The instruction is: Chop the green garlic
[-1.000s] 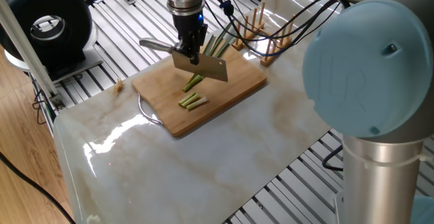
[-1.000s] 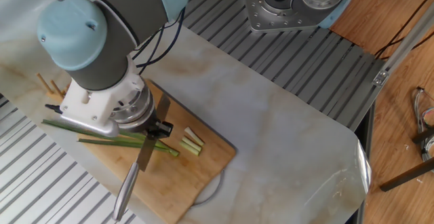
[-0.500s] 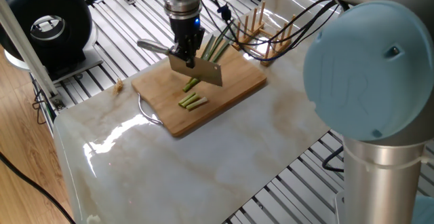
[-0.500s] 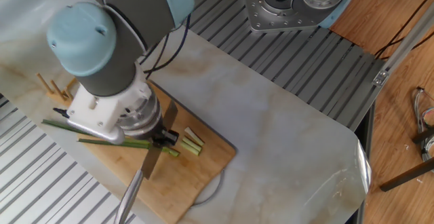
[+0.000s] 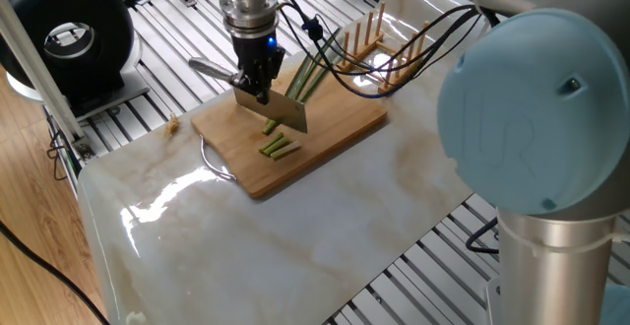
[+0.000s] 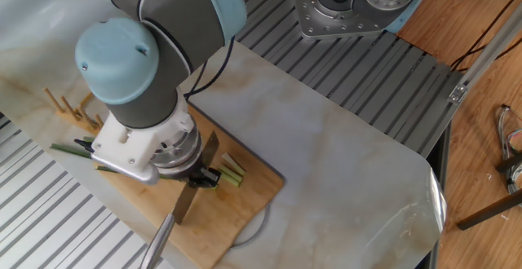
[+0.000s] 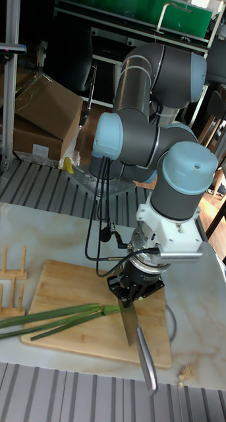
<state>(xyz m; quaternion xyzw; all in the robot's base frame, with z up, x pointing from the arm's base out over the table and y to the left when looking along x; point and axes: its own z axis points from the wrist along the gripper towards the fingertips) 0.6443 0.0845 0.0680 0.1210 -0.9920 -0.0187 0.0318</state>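
If knife (image 5: 279, 112) tilts, cut goes crooked; loose green garlic (image 7: 56, 318) may roll on cutting board (image 5: 345, 128). Claw (image 5: 254, 77) grips knife blade tight.

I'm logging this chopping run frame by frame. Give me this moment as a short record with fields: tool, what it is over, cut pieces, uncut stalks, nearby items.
tool: cleaver held by the end effector, handle sticking out to the side
blade position: low over the cutting board, at the cut end of the green garlic
cut pieces: short pieces lying together on the board beside the blade
uncut stalks: long, leaves reaching past the board edge toward the wooden peg rack
surface: marble-look table
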